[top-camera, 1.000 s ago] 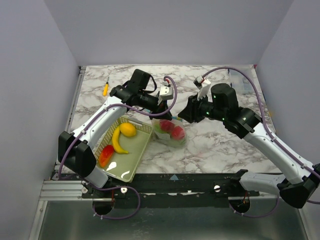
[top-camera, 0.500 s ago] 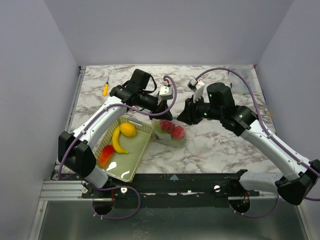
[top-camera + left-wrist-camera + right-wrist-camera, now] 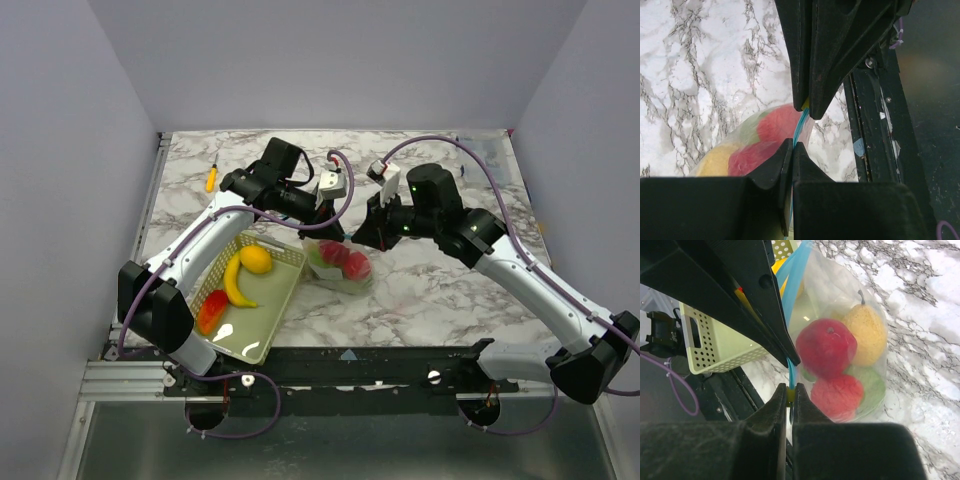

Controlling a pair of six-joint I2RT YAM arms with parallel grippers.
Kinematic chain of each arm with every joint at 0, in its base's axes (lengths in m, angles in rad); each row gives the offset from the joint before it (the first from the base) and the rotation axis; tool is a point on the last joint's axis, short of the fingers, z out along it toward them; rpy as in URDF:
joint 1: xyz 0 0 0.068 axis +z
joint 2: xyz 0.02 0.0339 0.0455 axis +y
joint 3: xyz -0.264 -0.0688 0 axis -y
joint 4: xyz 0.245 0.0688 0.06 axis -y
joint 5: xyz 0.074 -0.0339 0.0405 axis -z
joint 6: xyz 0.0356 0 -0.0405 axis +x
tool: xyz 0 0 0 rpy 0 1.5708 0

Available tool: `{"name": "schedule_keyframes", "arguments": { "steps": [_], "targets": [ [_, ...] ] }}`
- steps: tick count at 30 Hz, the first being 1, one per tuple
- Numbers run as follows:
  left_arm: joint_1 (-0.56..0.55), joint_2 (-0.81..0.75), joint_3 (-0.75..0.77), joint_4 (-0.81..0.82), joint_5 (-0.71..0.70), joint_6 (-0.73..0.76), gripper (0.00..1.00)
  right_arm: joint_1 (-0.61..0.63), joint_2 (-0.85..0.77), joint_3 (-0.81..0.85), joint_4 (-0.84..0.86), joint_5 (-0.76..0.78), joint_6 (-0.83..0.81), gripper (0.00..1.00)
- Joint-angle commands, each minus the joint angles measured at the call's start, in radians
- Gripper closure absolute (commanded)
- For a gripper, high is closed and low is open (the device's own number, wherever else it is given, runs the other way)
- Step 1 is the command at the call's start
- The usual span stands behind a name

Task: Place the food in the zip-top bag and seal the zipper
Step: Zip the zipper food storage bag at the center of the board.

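The clear zip-top bag (image 3: 342,268) hangs just above the table between my grippers, holding red, yellow and green toy food (image 3: 826,347). My left gripper (image 3: 328,227) is shut on the light-blue zipper (image 3: 801,125) at the bag's rim, as the left wrist view (image 3: 792,146) shows. My right gripper (image 3: 360,235) is shut on the same zipper (image 3: 796,270) at a small yellow slider (image 3: 790,396), with its tips (image 3: 790,388) close to the left gripper's fingers (image 3: 747,295). A banana (image 3: 236,281), a yellow fruit (image 3: 256,259) and a red fruit (image 3: 212,311) lie in the basket.
The pale green mesh basket (image 3: 275,300) stands to the left of the bag, under the left arm. A small orange item (image 3: 211,180) lies at the far left of the marble table (image 3: 440,290). A black frame runs along the table's near edge.
My right gripper has closed on the zipper near the left gripper. The left gripper and the bag have stayed put.
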Motion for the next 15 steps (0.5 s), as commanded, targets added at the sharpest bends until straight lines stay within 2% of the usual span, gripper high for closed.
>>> {"name": "schedule_keyframes", "arguments": {
  "steps": [1,7,15],
  "targets": [
    [-0.002,0.005,0.037,-0.005,0.075,0.027,1.00,0.005,0.013,0.040,0.007,-0.032,-0.024,0.89],
    [-0.003,0.008,0.039,-0.010,0.078,0.031,1.00,0.005,0.022,0.084,-0.054,0.019,-0.031,0.81],
    [-0.005,0.014,0.044,-0.020,0.077,0.035,1.00,0.005,0.038,0.106,-0.101,-0.003,-0.055,0.80]
  ]
}}
